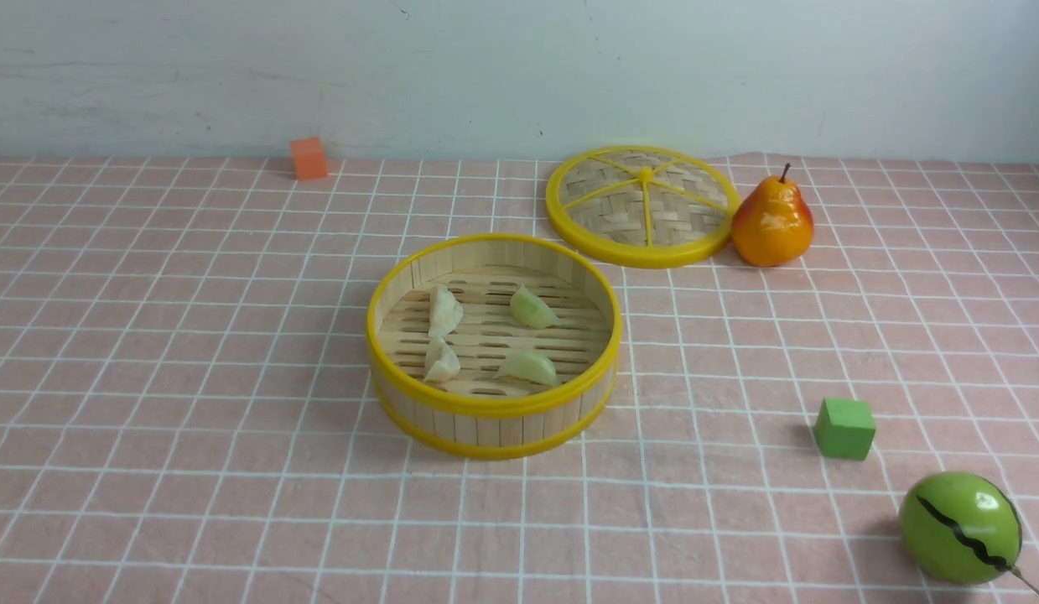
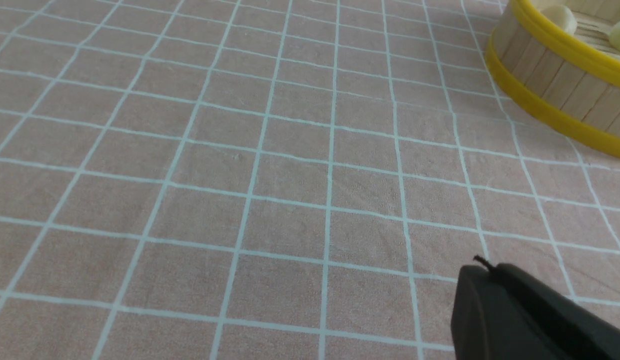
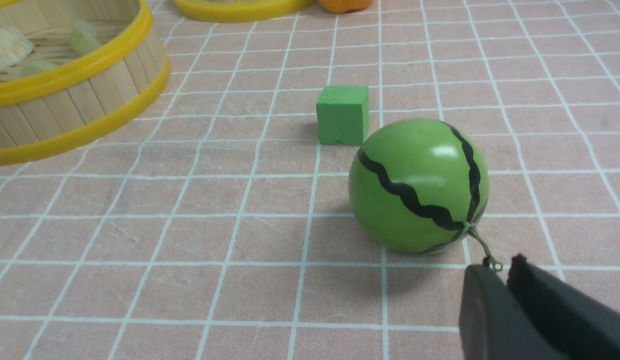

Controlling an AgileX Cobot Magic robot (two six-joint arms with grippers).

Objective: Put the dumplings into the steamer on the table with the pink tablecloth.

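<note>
Pale wall ran behind the table [image 1: 150,503], which was spread with the pink tablecloth [image 1: 192,335], slightly wrinkled. With the steamer [image 1: 494,403] taken as the centre of a clock face in the front view, all four dumplings lay inside it on the slotted floor: a cream dumpling [image 1: 444,310] at about ten o'clock, a second cream dumpling [image 1: 441,361] at about eight, a green dumpling [image 1: 532,308] at about one and a second green dumpling [image 1: 528,367] at about five. None was seen on the cloth outside the basket, so the task looked finished, and no further pick seemed called for. Beyond the rim, the lid [image 1: 641,205] lay flat at one o'clock with a pear [image 1: 772,222] touching or just beside it; an orange cube [image 1: 309,158] sat far off at eleven, a green cube [image 1: 844,429] at three to four, and a striped green ball [image 1: 961,527] at four. Neither arm appeared in the front view. The left tool [image 2: 482,270] showed as dark tips pressed together with nothing between them, hovering over bare cloth with the steamer well apart from it. The right tool [image 3: 505,270] was likewise pressed together and empty, its tips just beside the ball's stem; from it the steamer lay well off, past the green cube. Neither arm seemed clearly the nearer
</note>
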